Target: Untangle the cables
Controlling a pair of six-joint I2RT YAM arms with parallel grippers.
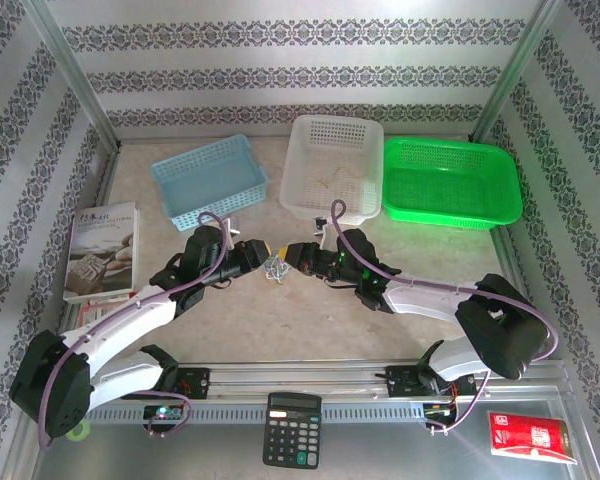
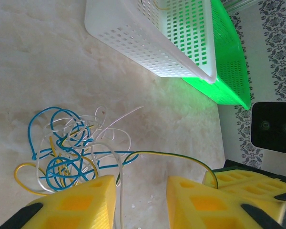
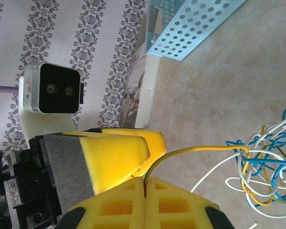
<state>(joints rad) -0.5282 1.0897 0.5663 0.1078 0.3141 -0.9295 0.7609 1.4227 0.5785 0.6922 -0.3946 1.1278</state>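
Note:
The cables (image 1: 275, 267) form a small tangle of blue, white and yellow wires (image 2: 71, 148) on the table between the two grippers. My right gripper (image 3: 146, 181) is shut on a yellow-green wire (image 3: 200, 151) that arcs out of the tangle (image 3: 269, 167). My left gripper (image 2: 140, 186) stands open right beside the tangle, and a white wire (image 2: 118, 191) runs down through its gap close to the left finger. In the top view the left gripper (image 1: 263, 257) and the right gripper (image 1: 292, 254) nearly meet tip to tip.
Along the back stand a blue basket (image 1: 208, 180), a white basket (image 1: 333, 168) and a green basket (image 1: 450, 182). A book (image 1: 102, 250) lies at the left. A calculator (image 1: 292, 430) and a red packet (image 1: 532, 437) lie at the near edge.

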